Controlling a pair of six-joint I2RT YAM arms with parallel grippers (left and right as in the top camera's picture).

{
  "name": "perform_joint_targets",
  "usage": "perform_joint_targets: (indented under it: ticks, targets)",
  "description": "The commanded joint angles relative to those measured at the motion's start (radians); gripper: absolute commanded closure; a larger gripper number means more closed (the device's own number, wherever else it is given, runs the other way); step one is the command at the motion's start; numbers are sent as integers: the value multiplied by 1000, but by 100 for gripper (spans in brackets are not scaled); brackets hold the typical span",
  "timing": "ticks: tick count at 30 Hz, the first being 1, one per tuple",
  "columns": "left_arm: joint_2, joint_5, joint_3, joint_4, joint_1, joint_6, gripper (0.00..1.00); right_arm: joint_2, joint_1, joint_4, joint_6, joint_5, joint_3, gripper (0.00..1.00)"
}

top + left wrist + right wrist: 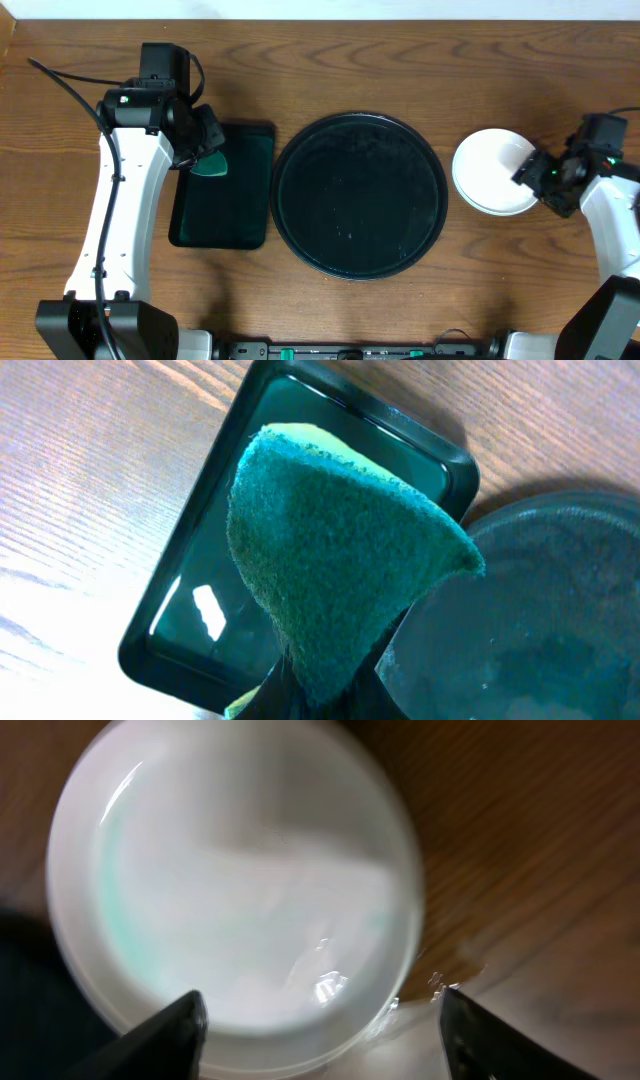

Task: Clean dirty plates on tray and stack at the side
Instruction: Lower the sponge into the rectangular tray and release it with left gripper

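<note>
Overhead is sharp and evenly lit, with soft shadows by the arms. Faint sheen on the round tray (pixel 360 195). Left wrist: glare patch on the rectangular tray (pixel 205 610) at 8 o'clock, table (pixel 40 650) washed out there. Right wrist is blurred, the plates (pixel 235 885) overexposed, glints at 6 o'clock.

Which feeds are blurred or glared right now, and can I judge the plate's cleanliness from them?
Right wrist: blurred, the top plate soft-edged with a glint near its lower rim; its faint teal tinge at left can't be judged. Left wrist: sponge sharp, a bright reflection on the rectangular tray, table washed out lower left. Overhead: sharp, evenly lit.
</note>
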Motion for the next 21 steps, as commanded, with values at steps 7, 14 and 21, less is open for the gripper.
perform_joint_targets:
  ticks: [7, 14, 21]
  targets:
    - [115, -117, -23, 1, 3, 241, 93, 5, 233, -167, -114, -35, 255, 9]
    - [304, -11, -23, 16, 2, 301, 93, 5, 348, -177, -121, 21, 266, 9]
    - [432, -4, -23, 15, 2, 161, 91, 5, 354, -196, -161, 21, 266, 9]
